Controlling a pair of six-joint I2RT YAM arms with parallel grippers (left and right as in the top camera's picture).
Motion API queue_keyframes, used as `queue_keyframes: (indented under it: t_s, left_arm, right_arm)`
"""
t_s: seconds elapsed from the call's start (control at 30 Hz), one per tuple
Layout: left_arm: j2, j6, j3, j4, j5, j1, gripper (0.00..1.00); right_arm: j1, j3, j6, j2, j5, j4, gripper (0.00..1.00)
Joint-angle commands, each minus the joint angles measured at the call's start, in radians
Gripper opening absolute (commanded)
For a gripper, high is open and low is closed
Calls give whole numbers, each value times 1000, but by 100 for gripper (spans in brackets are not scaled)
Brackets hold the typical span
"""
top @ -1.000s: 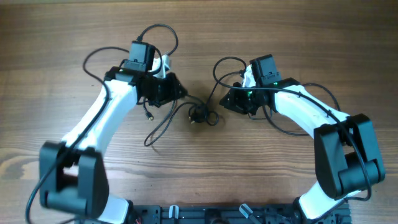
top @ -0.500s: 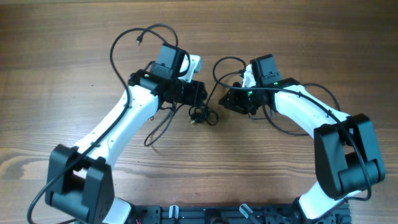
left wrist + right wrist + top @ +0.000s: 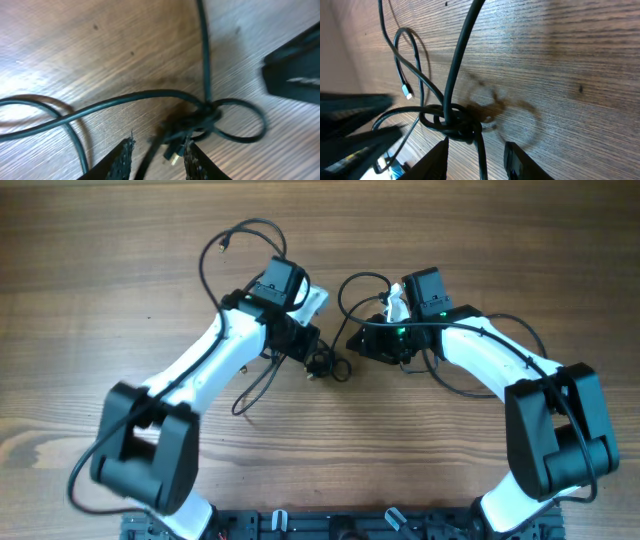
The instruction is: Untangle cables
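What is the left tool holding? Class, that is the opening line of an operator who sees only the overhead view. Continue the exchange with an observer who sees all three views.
Observer: Nothing. In its wrist view the left tool stands open, with one cord passing loose between its fingers.
Operator: What is in the knot?
Observer: A gold-tipped plug sticks out of the knot, right in front of that tool.
Operator: And the right tool?
Observer: The right tool is open too. A cord from the knot runs between its fingers unpinched.
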Motion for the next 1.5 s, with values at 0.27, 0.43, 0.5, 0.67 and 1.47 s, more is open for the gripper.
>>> queue_keyframes:
  t_s: [0.27, 0.43, 0.5, 0.67, 1.47]
  left_arm:
    - [55, 154, 5, 5, 151, -1, 40]
    - [61, 151, 5, 14, 152, -1, 39]
    - [66, 151, 5, 15, 152, -1, 38]
    - [87, 151, 5, 24, 152, -1, 38]
    - [113, 150, 28, 39, 148, 0, 4]
  right_arm:
    - [1, 15, -51, -19, -25, -7, 38]
    - [15, 14, -57, -19, -27, -21, 38]
    - [23, 12, -57, -19, -27, -20, 37]
    - [27, 10, -56, -19, -27, -23, 38]
    - [39, 8, -57, -19, 3, -59, 37]
